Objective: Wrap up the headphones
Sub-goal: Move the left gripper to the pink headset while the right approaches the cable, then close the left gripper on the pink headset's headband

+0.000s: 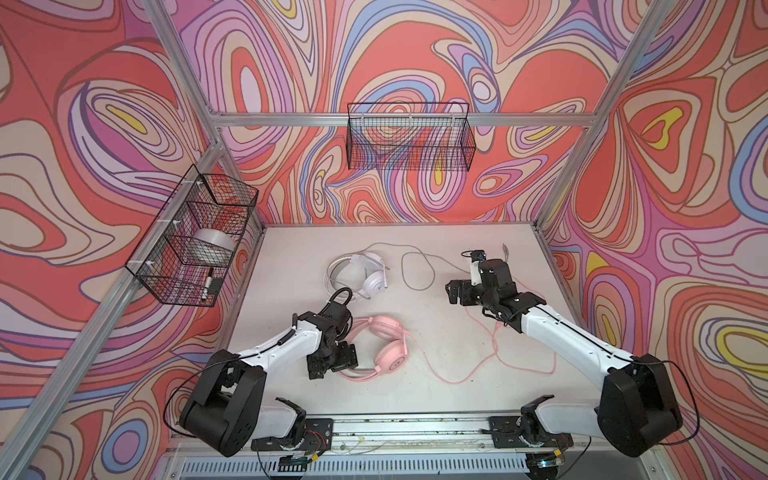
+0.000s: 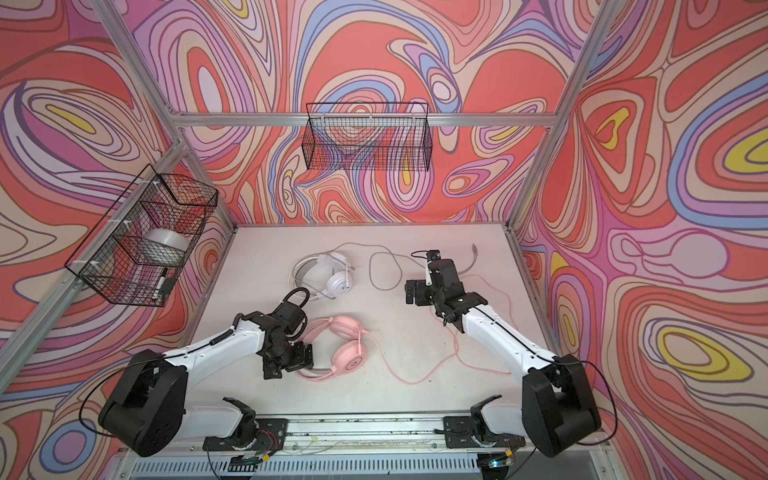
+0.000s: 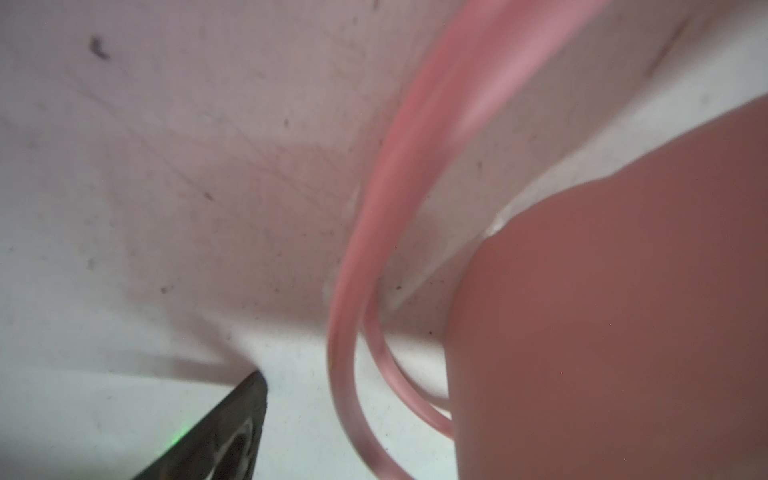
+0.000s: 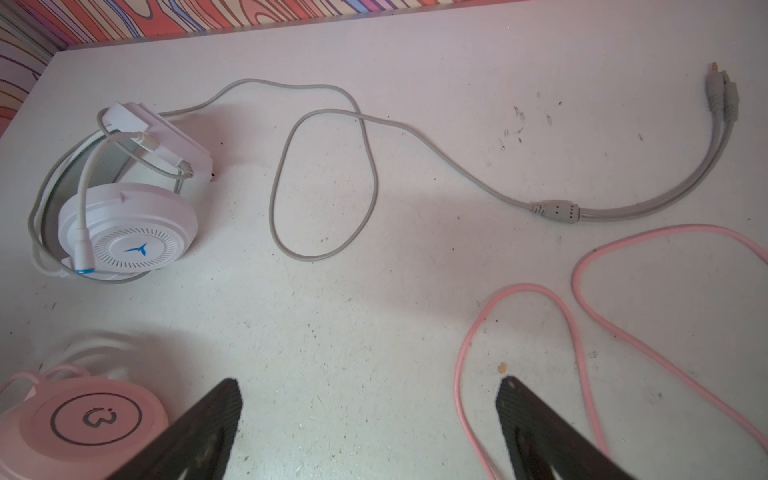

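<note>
On the left wall a wire basket (image 1: 166, 270) holds a tape roll (image 1: 214, 245) and a marker (image 1: 208, 284). Below it, the left gripper (image 1: 332, 365) sits low at the near left of the table (image 1: 436, 332), over the headband (image 3: 374, 249) of the pink headset (image 1: 388, 345). The jaws are spread wide. The one finger (image 3: 232, 424) seen in the wrist view stands clear of the band, gripping nothing, while the other is hidden behind a pink blur. The pink headset lies flat just right of that gripper. The white headset (image 1: 365, 274) rests behind it, nearer the back wall, where a second basket (image 1: 409, 137) hangs. The grey cable (image 1: 419, 266) runs right from the white headset in one loose loop towards its plugs at the back right. The right gripper (image 1: 459, 293) hangs over the table right of that loop, jaws fully spread and empty. The pink cable (image 1: 478, 365) trails unwound from the pink headset across the near right, passing under the right arm.
</note>
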You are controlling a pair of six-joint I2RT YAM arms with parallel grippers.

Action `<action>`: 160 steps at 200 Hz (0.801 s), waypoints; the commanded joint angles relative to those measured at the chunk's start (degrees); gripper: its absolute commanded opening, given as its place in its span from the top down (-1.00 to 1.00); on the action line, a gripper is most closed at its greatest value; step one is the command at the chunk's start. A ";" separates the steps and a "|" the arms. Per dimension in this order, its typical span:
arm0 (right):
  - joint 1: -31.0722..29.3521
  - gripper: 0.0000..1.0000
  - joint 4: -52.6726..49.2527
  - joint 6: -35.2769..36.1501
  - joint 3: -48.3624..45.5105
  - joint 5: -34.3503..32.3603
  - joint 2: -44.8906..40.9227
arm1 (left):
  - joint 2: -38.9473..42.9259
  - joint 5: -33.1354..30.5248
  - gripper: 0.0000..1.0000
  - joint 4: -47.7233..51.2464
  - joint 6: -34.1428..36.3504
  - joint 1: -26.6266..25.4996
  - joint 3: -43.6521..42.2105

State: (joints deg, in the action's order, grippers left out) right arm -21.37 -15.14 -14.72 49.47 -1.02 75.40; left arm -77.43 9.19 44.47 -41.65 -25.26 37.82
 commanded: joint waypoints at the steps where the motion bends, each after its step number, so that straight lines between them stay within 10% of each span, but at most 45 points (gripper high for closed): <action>1: -0.29 -0.97 0.02 -0.75 -0.82 -1.71 -1.94 | -0.39 0.13 -0.77 -2.19 -1.20 -0.37 -0.35; 160: -0.42 -0.96 1.77 -2.83 -2.51 -2.94 -2.41 | 1.02 -6.71 -0.61 -6.87 -0.42 -0.58 0.26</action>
State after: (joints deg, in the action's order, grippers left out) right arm -21.37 -14.46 -16.36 48.25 -3.22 74.13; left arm -77.97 5.61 41.45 -42.26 -25.56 38.26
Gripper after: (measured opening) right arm 0.982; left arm 0.802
